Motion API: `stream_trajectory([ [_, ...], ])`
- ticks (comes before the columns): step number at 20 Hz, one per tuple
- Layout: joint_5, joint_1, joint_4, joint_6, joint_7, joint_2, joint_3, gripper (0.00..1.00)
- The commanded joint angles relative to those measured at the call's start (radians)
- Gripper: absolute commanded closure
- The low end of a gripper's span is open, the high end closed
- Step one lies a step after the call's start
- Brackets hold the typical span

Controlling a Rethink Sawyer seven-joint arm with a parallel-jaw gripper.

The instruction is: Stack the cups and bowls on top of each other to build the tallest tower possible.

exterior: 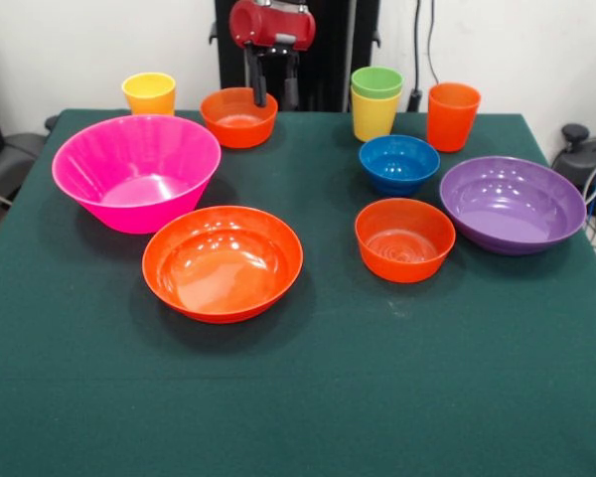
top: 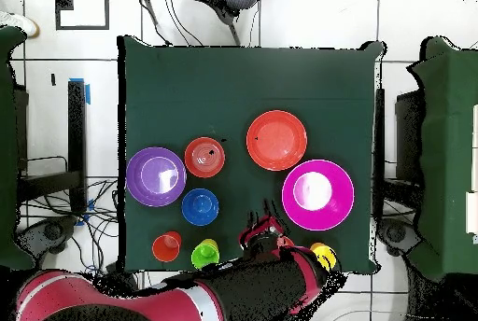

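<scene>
On the green-clothed table (exterior: 298,397) before a white wall, bowls sit scattered, fingers (exterior: 260,91) apart above them.

Red rounded arm (top: 140,300) with black segments, dark two-fingered gripper (exterior: 271,89) under red wrist

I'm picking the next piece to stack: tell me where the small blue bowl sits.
In the front view the small blue bowl stands right of centre, between the green-on-yellow cups behind it and a small orange bowl in front, purple bowl to its right.
</scene>
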Motion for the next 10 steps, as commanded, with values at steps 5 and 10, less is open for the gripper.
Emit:
stream_trajectory([
  [5, -0.032, -0.02, -0.109, 0.115, 0.075, 0.013, 0.166, 0.0],
  [10, -0.032, -0.017, -0.112, 0.122, 0.078, 0.013, 0.166, 0.0],
])
